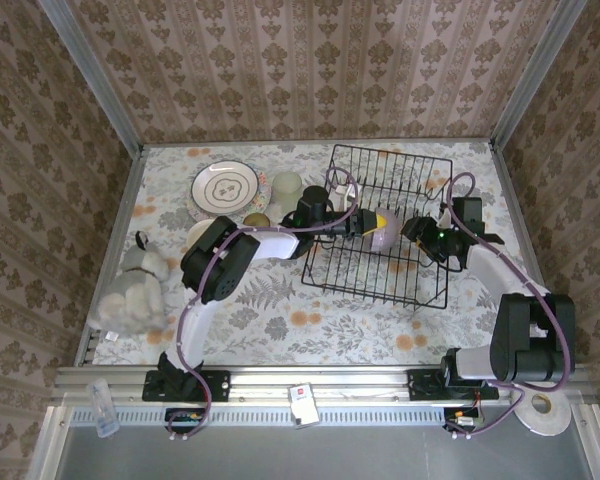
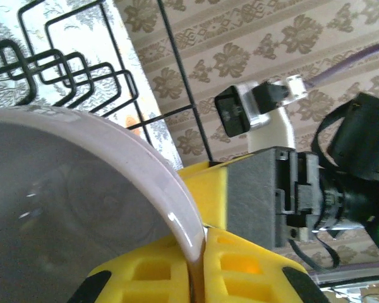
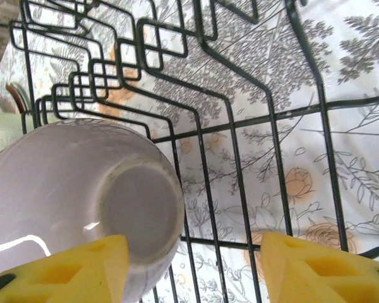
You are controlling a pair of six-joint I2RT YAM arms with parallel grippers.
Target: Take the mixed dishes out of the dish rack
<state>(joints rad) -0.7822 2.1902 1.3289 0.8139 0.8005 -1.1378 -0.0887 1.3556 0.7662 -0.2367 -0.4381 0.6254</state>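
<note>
- Clamping the lavender bowl's (image 1: 387, 233) rim, the left gripper (image 1: 364, 222) holds it inside the dish rack (image 1: 380, 180).
- Beside it, the right gripper (image 3: 192, 265) gapes empty.
- On the counter (image 1: 280, 310) sit a white plate (image 1: 224, 187), pale green glass (image 1: 286, 186) and brown cup (image 1: 257, 220); seemingly only this bowl remains.

Mock-home robot test booth — damask wallpaper panels (image 1: 310, 70), aluminium frame rail (image 1: 320, 377), floral tablecloth (image 1: 280, 330)

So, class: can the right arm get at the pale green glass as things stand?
Probably not: the glass stands left of the dish rack, and the left gripper, shut on the lavender bowl, lies between.
</note>
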